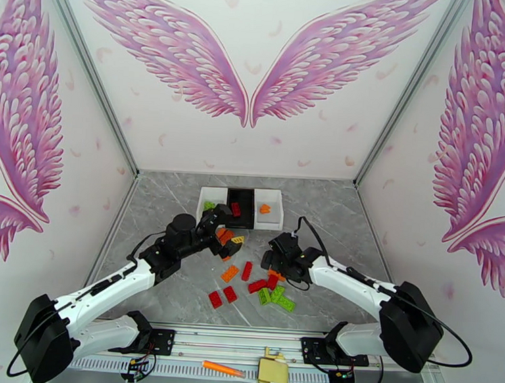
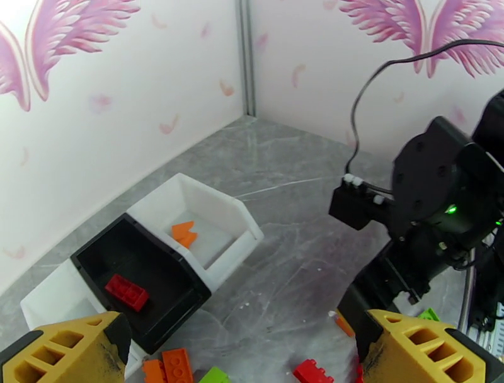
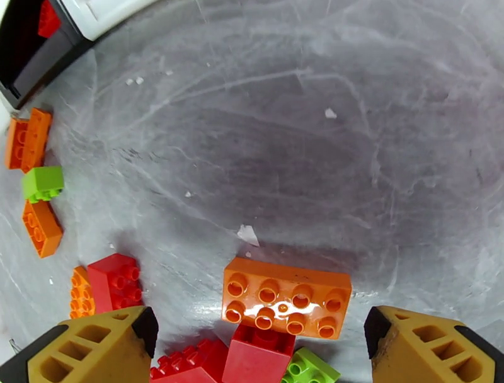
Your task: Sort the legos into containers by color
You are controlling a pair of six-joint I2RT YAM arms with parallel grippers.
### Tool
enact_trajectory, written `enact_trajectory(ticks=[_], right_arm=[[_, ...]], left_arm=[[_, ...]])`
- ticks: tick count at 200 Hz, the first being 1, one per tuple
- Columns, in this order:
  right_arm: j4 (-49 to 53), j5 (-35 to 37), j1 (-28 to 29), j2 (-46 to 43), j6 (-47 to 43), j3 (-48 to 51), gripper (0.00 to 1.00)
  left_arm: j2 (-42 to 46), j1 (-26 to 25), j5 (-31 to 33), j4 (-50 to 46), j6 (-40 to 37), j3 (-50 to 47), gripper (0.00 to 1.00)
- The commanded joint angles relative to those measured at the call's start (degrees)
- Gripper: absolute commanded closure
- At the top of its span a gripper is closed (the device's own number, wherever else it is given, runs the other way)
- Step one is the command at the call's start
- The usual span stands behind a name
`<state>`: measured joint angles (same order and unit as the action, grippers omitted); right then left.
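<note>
1. Near edge – stick (image 1: pixel 223 369) on the rail (image 1: pixel 175 369); no part of the sort.

2. Legos (image 1: pixel 274 295) – loose spread of red, orange and green on the near half of the table (image 1: pixel 346 214), centre to right. A red pair (image 1: pixel 222 297) lies a little toward the left.

3. Right gripper (image 1: pixel 274 257) – low over the far side of the spread, fingers apart, holding nothing. From its wrist the gripper (image 3: pixel 261 322) frames an orange brick (image 3: pixel 286 305) with 8 studs, lying flat, and a red brick (image 3: pixel 258 356) touches that brick's near side.

4. Left gripper (image 1: pixel 228 241) – table centre, just before the trays. Its fingers (image 2: pixel 69 349) are wide apart and empty.

5. Trays – 3 in a touching row near the far edge, centre:
- left white tray (image 1: pixel 202 201), 1 green piece (image 1: pixel 209 205)
- black tray (image 1: pixel 242 191), 1 red piece (image 1: pixel 236 209)
- right white tray (image 1: pixel 278 217), orange piece (image 1: pixel 265 208)

Step in hand, as judged: early in the sort, with the right arm lining up on the orange brick.

Next move: lower, close on the brick's ends without catching the red brick, then carry it to the right white tray.

Hard to make out:
- the exact lego count
- bricks under the left gripper from above
- whether the orange in the tray is 1 piece or 2
- the left white tray, half covered by a finger in the left wrist view
</note>
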<state>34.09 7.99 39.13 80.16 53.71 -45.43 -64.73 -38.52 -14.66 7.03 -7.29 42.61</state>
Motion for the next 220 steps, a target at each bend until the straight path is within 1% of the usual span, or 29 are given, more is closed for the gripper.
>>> enact_trajectory(ticks=[1,45,94,123,132,151,168,198,220], right_arm=[[0.4,1.7,1.3,3.3,3.9,-1.8,0.08],[0.7,3.4,2.0,7.0,5.1,-2.8,0.11],[0.2,4.9,2.0,9.5,4.0,-3.6,0.14],[0.1,4.9,2.0,10.6,3.5,-3.9,0.22],[0.5,5.0,1.9,10.9,3.5,-4.1,0.26],[1.1,5.3,2.0,10.9,2.6,-4.4,0.34],[2.1,6.0,2.0,10.5,1.8,-5.2,0.38],[5.3,9.9,1.9,8.1,-0.1,-8.1,0.39],[5.0,12.7,1.6,5.7,-3.7,-10.4,0.39]], left_arm=[[0.5,0.1,-4.2,-3.5,-3.2,-1.3,0.01],[0.0,0.1,-4.9,-3.4,-3.1,-0.9,0.01],[0.0,0.0,-5.9,-4.3,-3.2,-0.2,0.01],[-0.1,0.0,-6.1,-4.4,-3.3,-0.2,0.01],[-0.2,0.0,-6.0,-4.5,-3.3,-0.1,0.01],[-0.3,-0.1,-5.7,-4.9,-3.4,0.3,0.01],[-0.2,-0.1,-5.6,-4.7,-3.3,0.3,0.01],[0.0,-0.1,-5.6,-4.3,-2.5,0.1,0.01],[0.3,-0.1,-5.6,-3.8,-2.3,-0.1,0.01]])
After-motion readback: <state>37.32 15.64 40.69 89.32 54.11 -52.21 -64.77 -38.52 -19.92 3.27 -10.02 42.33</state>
